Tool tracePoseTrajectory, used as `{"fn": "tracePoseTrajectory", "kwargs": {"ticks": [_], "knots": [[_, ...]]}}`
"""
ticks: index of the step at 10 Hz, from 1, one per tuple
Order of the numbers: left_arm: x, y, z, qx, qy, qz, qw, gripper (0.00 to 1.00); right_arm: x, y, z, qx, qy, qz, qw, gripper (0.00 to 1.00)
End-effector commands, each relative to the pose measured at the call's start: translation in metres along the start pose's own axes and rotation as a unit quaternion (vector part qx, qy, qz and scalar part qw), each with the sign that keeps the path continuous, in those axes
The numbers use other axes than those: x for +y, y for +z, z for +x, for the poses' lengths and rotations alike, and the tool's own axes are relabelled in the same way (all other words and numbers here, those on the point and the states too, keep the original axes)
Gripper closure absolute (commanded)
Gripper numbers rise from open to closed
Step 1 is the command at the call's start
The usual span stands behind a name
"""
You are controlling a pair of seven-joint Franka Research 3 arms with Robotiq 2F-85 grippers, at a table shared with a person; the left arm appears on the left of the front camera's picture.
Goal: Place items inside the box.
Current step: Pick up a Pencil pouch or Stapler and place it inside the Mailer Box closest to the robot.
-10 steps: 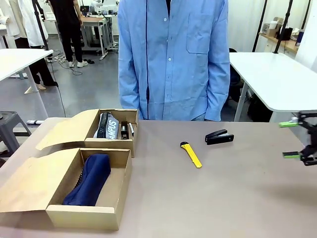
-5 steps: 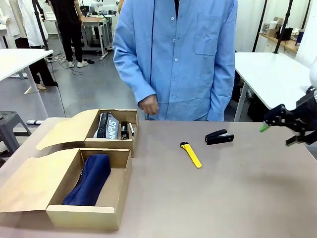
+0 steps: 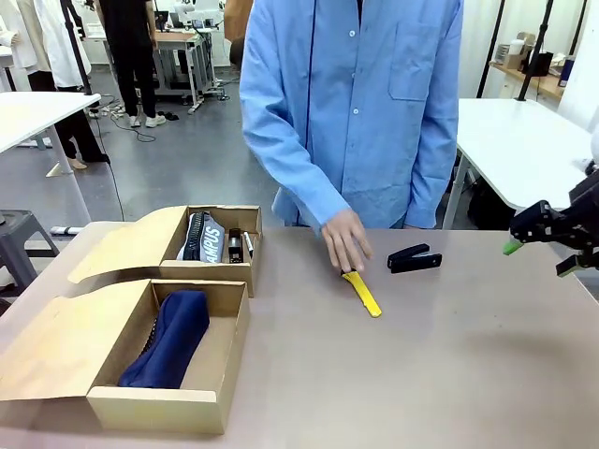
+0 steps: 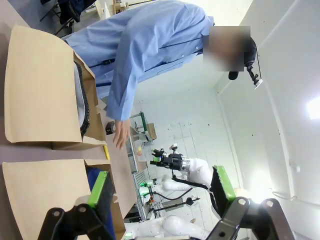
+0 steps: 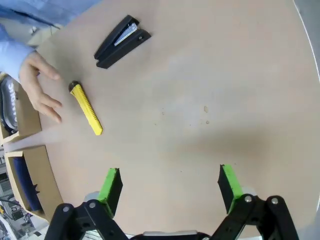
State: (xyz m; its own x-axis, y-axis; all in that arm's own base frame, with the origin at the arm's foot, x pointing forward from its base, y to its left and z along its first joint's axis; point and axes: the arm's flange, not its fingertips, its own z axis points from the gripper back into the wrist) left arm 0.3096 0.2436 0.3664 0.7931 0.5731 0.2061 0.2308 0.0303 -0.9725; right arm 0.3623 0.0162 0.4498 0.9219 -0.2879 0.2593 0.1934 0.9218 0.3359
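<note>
Nearest me, my left gripper (image 4: pixel 160 187) is hanging released, green pads wide apart with nothing between them. My right gripper (image 5: pixel 169 184) is likewise spread open and empty, hovering over bare table (image 3: pixel 449 374) at the right edge. On the left side the near box (image 3: pixel 168 407) is sitting open with the navy blue fabric pouch (image 3: pixel 173 337) lying inside. Just behind it the far box (image 3: pixel 220 276) is holding the grey zip pouch (image 3: pixel 201 238) on its edge, with a small dark item beside it that I can't make out. At mid table the yellow utility knife (image 3: pixel 363 295) is lying flat, outside both boxes. The person's hand (image 3: pixel 344 241) is reaching down to its black end, and I can't tell if it's touching. A black stapler (image 3: pixel 415 258) is resting open, near the knife, toward the far edge
</note>
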Motion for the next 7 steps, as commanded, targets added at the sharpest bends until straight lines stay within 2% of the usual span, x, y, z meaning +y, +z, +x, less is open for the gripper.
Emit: {"fn": "tracePoseTrajectory", "kwargs": {"ticks": [1, 3, 4, 6, 7], "knots": [[-0.002, -0.001, -0.001, 0.002, -0.006, -0.007, 1.000, 0.00, 0.019, -0.019, 0.022, 0.010, 0.049, 0.017, 0.999, 0.00], [-0.002, -0.001, -0.001, 0.002, -0.006, -0.007, 1.000, 0.00, 0.035, -0.033, 0.031, 0.018, 0.074, 0.038, 0.996, 0.00], [-0.002, -0.001, -0.001, 0.002, -0.006, -0.007, 1.000, 0.00, 0.030, -0.035, 0.030, 0.023, 0.065, 0.025, 0.997, 0.00], [-0.002, -0.001, -0.001, 0.002, -0.006, -0.007, 1.000, 0.00, -0.002, -0.023, 0.019, 0.037, 0.093, 0.021, 0.995, 0.00], [-0.002, -0.001, -0.001, 0.002, -0.006, -0.007, 1.000, 0.00, -0.033, -0.016, 0.019, 0.037, 0.079, 0.053, 0.995, 0.00]]}}
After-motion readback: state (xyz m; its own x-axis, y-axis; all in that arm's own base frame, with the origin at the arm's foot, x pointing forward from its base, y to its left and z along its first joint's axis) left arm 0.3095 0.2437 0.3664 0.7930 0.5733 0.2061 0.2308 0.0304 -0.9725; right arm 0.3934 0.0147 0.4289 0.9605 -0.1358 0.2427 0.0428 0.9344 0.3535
